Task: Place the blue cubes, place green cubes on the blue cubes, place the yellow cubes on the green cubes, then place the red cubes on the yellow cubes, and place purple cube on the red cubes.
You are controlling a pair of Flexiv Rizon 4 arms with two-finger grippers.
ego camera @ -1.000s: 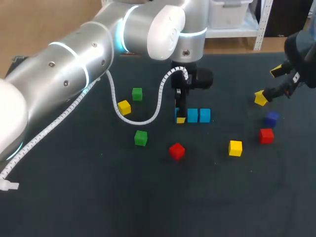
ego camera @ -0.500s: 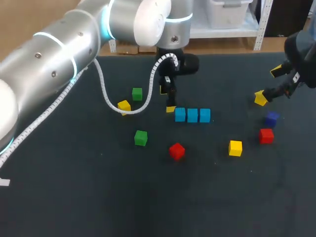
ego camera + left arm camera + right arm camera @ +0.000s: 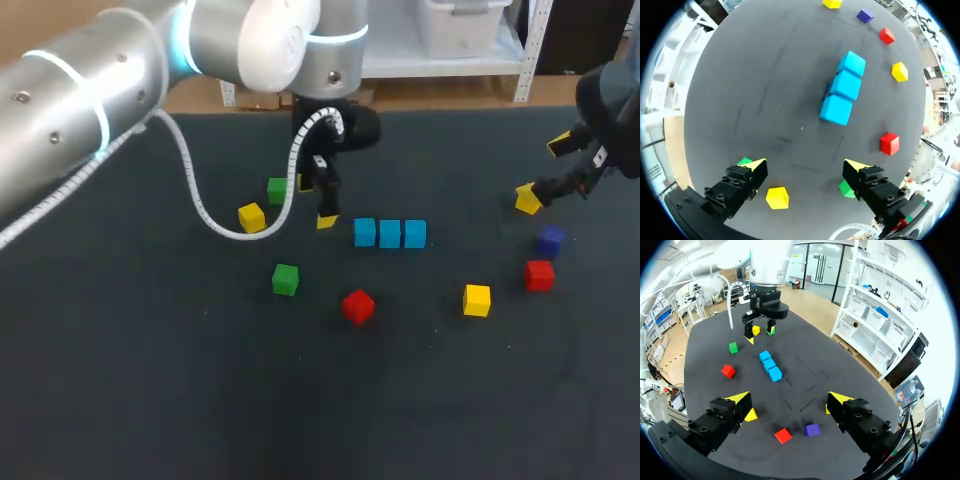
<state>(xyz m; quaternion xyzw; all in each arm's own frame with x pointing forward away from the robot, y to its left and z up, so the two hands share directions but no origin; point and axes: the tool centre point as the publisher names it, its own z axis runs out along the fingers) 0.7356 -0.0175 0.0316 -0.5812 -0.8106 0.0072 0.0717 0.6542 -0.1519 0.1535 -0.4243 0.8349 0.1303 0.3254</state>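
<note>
Three light blue cubes (image 3: 390, 233) lie side by side in a row (image 3: 845, 85). My left gripper (image 3: 313, 202) hangs open and empty just left of that row, between a green cube (image 3: 278, 190) and the row. To the left of its open fingers (image 3: 804, 167) lies a yellow cube (image 3: 777, 197), untouched. A second green cube (image 3: 285, 279) and a red cube (image 3: 358, 305) lie nearer the front. My right gripper (image 3: 548, 168) stands open and empty at the right edge, above a yellow cube (image 3: 527, 199). Near it lie a purple cube (image 3: 550, 240) and a second red cube (image 3: 539, 274).
A third yellow cube (image 3: 477, 299) lies right of the middle, and the one to the left of my left gripper shows left of the row (image 3: 251, 216). From the right wrist, its gripper (image 3: 790, 400) looks over the purple cube (image 3: 812, 429) and a red cube (image 3: 783, 435). The dark table (image 3: 200, 400) is bare along the front.
My left gripper has let go of the leftmost blue cube, opened wide, and drawn up and to the left away from the row. The right arm has kept still.
</note>
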